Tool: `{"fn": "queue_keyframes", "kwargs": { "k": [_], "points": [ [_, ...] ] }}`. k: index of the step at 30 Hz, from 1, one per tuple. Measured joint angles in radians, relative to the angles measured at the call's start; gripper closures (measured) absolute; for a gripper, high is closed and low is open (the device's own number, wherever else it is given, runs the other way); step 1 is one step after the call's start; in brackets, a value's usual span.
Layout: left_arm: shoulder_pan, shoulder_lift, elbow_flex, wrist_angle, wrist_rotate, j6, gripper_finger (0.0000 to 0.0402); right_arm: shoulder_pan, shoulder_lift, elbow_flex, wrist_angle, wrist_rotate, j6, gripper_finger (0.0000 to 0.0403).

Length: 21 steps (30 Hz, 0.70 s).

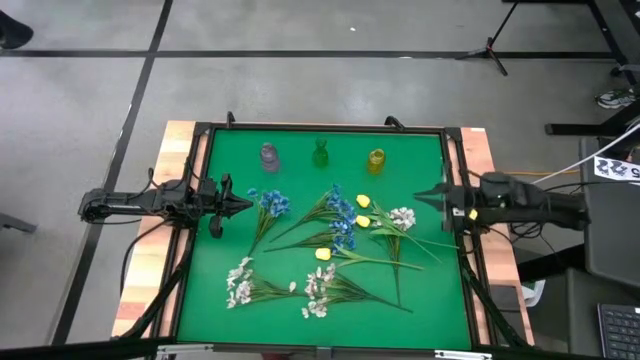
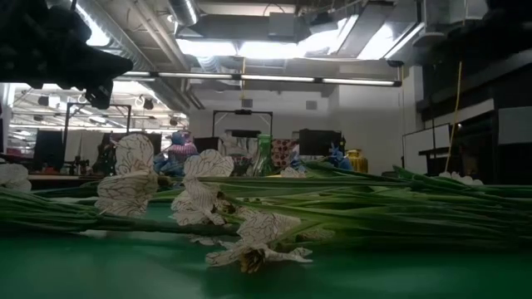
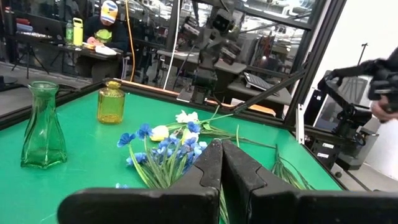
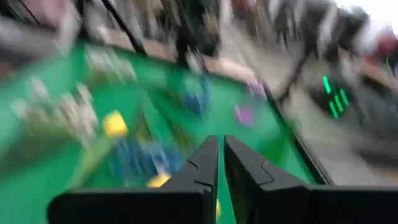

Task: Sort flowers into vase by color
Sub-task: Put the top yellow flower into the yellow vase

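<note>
Closest to the low camera, a white blossom (image 2: pixel 253 241) lies flat on the green mat (image 2: pixel 100 274) at the bottom centre of that frame, with more white sprays (image 2: pixel 129 178) and long green stems (image 2: pixel 391 208) stretched across just behind it.

From overhead, the flowers sprawl over the middle and lower part of the mat (image 1: pixel 420 310). Two white sprigs (image 1: pixel 240 282) lie at the lower left of the pile and another pair (image 1: pixel 318 290) just right of them. A yellow bud (image 1: pixel 323 254) sits near the centre. Above it the blue blooms (image 1: pixel 342 215) cluster, with a separate blue sprig (image 1: pixel 274 203) off to the left and two more yellow buds (image 1: pixel 362 202) and a white sprig (image 1: pixel 402 216) to the right.

The left gripper (image 1: pixel 243 205) hovers at the mat's left edge, mid-frame, its tip near the separate blue sprig; in its wrist view the fingers (image 3: pixel 205 171) are pressed together on nothing. The right gripper (image 1: pixel 422 199) sits at the right edge, pointing inward near the white sprig, fingers (image 4: pixel 202 165) likewise close together and empty.

Farthest back, along the top of the mat, three vases stand in a row: grey (image 1: pixel 269 156), green (image 1: pixel 321 153) and yellow (image 1: pixel 376 160). All three are without flowers.
</note>
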Motion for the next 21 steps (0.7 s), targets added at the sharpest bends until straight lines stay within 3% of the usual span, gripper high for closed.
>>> {"fn": "queue_keyframes", "kwargs": {
  "k": [4, 7, 15, 21],
  "points": [
    [0.0, 0.0, 0.0, 0.0, 0.0, 0.0, 0.0401, 0.0, 0.161, 0.148, -0.306, 0.04, 0.086, 0.0367],
    [0.0, 0.0, 0.0, 0.0, 0.0, 0.0, 0.0401, 0.0, 0.27, 0.184, -0.409, -0.027, 0.15, 0.0336],
    [0.0, 0.0, 0.0, 0.0, 0.0, 0.0, 0.0401, 0.001, 0.51, 0.187, -0.385, -0.182, 0.218, 0.0214],
    [0.0, 0.0, 0.0, 0.0, 0.0, 0.0, 0.0401, 0.001, 0.673, 0.188, -0.369, -0.16, 0.26, 0.0211]
  ]
}}
